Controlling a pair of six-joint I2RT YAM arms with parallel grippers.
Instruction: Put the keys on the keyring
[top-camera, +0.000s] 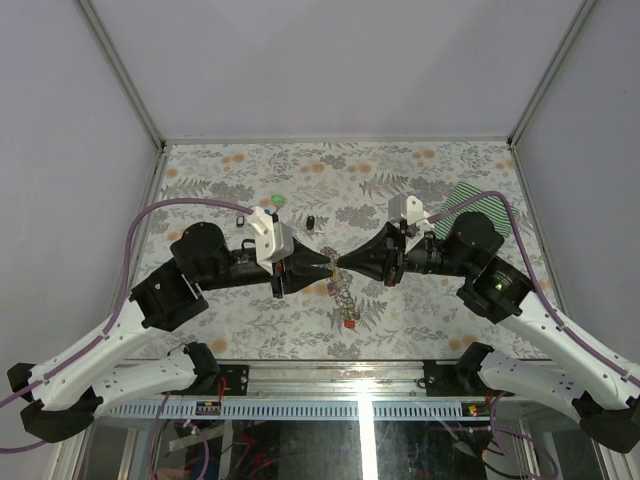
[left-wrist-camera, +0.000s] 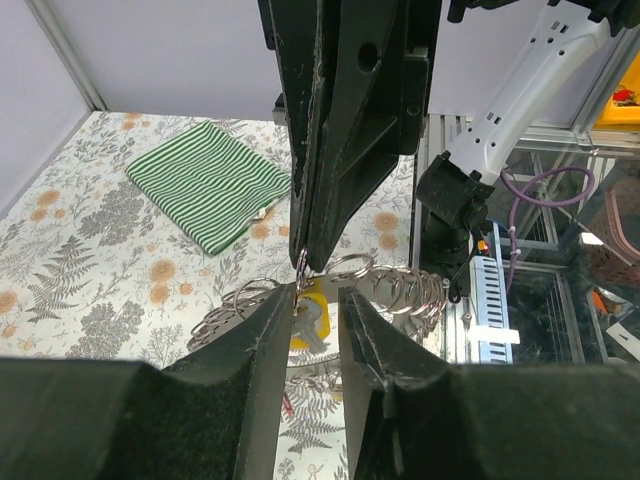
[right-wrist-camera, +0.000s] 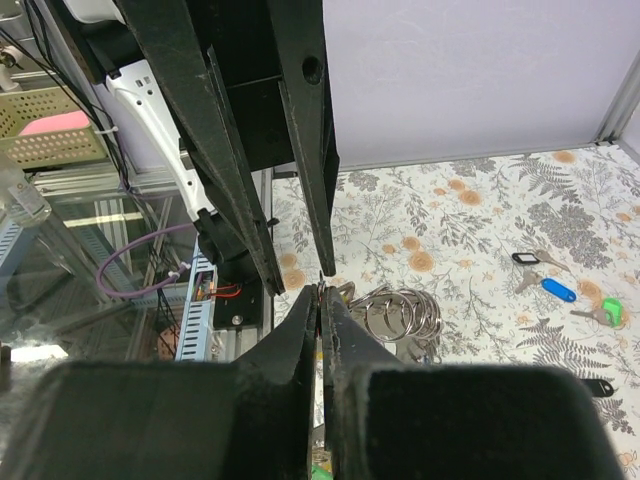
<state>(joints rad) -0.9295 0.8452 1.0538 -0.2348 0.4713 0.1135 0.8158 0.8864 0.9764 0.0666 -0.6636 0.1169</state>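
Silvery thin rings, linked in a bunch, make the keyring (right-wrist-camera: 400, 312). It hangs above the middle of the flowered counter (top-camera: 220, 320), just where the two arms meet tip to tip. The right claw (right-wrist-camera: 321, 300) has its fingers pressed together, and one wire of the keyring is pinched at their tips. The rest of the rings fall away to the side and down.

The left claw (left-wrist-camera: 318, 298) points at the right one from the opposite side. Its fingers stand a little apart, and the yellow key (left-wrist-camera: 310, 315) hangs lower than their tips, just below the pinched wire. The fingers do not press on this key.

In the top view a red key (top-camera: 350, 323) is at the low end of the bunch, near the front edge of the counter. Other keys lie loose on the counter, well apart from the ring: a green key (top-camera: 277, 200), a blue key (right-wrist-camera: 560, 290) and a black key (right-wrist-camera: 527, 258). A green striped cloth (left-wrist-camera: 205, 180) lies flat at the far right corner, behind the right arm.
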